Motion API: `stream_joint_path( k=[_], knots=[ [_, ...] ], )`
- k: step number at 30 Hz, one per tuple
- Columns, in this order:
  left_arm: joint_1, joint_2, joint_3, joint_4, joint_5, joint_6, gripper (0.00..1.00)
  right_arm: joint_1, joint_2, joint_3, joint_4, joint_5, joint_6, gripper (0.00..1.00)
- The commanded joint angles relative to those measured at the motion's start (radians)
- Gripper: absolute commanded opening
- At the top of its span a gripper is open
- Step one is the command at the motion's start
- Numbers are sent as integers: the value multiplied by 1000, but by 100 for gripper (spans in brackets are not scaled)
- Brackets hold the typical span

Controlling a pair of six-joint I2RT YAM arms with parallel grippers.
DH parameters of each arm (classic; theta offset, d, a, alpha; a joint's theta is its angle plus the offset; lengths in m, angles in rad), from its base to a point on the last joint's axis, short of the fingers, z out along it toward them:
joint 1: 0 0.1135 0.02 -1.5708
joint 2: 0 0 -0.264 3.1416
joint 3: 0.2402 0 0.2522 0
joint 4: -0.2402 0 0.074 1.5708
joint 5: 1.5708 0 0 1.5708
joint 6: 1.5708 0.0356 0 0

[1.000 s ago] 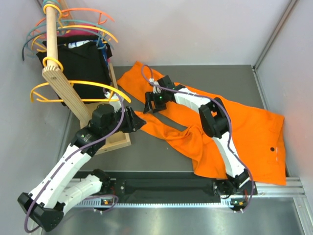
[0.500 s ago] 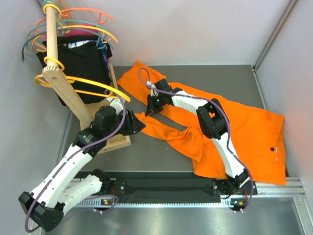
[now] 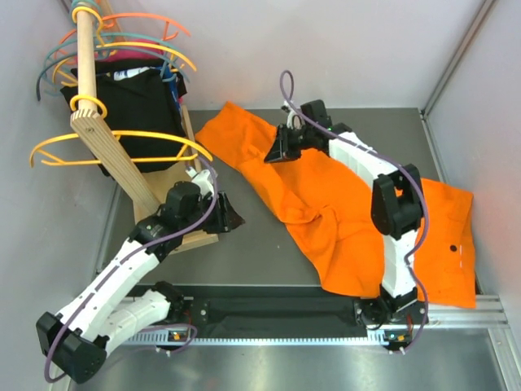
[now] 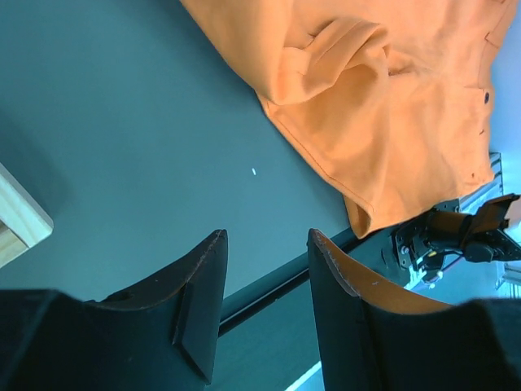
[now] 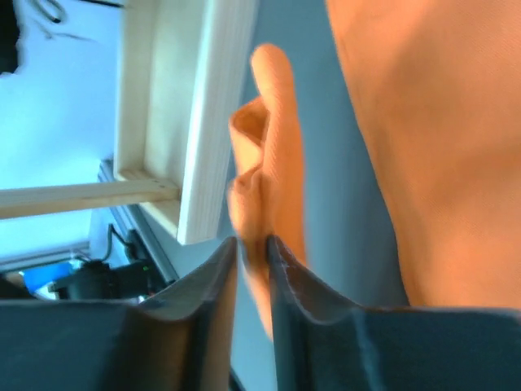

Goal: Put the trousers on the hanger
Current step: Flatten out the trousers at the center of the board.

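The orange trousers (image 3: 350,204) lie spread from the table's back middle to its front right. My right gripper (image 3: 277,152) is over their back part, shut on a pinched fold of the trousers (image 5: 259,204) that it lifts off the table. The amber-yellow hanger (image 3: 146,136) hangs by its ring on the wooden pole at the left, apart from both grippers. My left gripper (image 3: 234,218) hovers beside the rack's base, open with nothing between its fingers (image 4: 203,285). The left wrist view shows the trousers (image 4: 391,106) ahead of it, not touching.
A wooden rack (image 3: 106,138) with a base board (image 3: 195,236) stands at the left, carrying black garments (image 3: 134,102) and coral and teal hangers (image 3: 146,37). Its base edge (image 5: 207,122) is close to the left gripper. Grey walls enclose the table; a metal rail (image 3: 326,314) runs along the front.
My right gripper shut on a trouser leg and carried it back and right, pulling the cloth away from the left gripper. The left arm shifted slightly forward. The hanger swung on its peg.
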Motion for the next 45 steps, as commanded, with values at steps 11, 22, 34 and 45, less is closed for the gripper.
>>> stream_joint_path(
  k=[11,22,34,45],
  knots=[
    [0,-81,52,-54,-90,21,47,154,19,-47,47,97,31,42],
    [0,-115,38,-51,-112,-7,46,134,163,132,-96,227,-124,78],
    [0,-103,43,-57,-92,-10,46,125,230,171,-133,278,-224,79],
    [1,-98,37,-56,-88,-19,46,120,230,200,-139,215,-202,53]
  ],
)
